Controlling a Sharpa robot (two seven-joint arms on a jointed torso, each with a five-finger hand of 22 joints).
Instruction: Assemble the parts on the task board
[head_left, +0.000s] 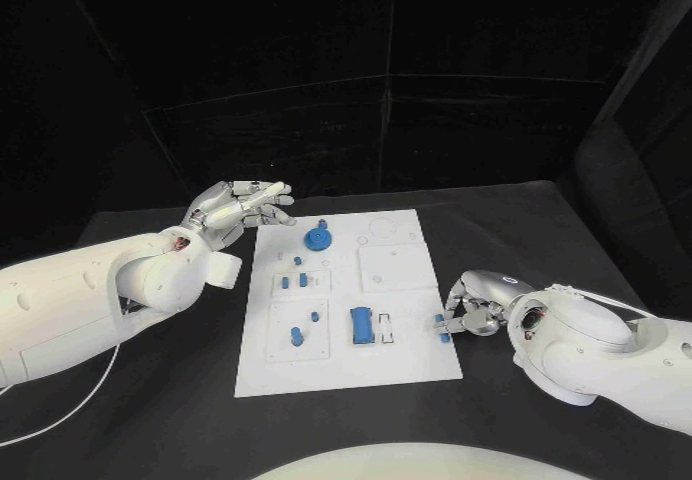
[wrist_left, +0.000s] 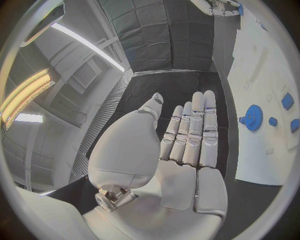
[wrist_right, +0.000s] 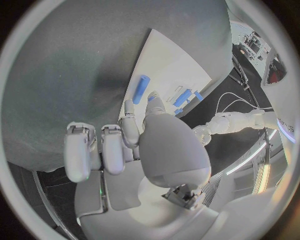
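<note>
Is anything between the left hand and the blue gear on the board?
Nothing visible. The left hand is open with fingers extended, above the table just off the task board's far left corner. The blue gear stands near that corner, and the board between them looks bare. The right hand is at the opposite edge.

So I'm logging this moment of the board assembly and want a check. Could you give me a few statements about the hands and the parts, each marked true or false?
1. The left hand holds a blue part. False: it holds nothing, its fingers straight, beside the task board's far left corner.
2. The right hand is at the board's right edge, touching a small blue part. True.
3. The blue gear lies on the black table. False: it sits on the board's far half.
4. A blue rectangular block lies on the board's near half. True.
</note>
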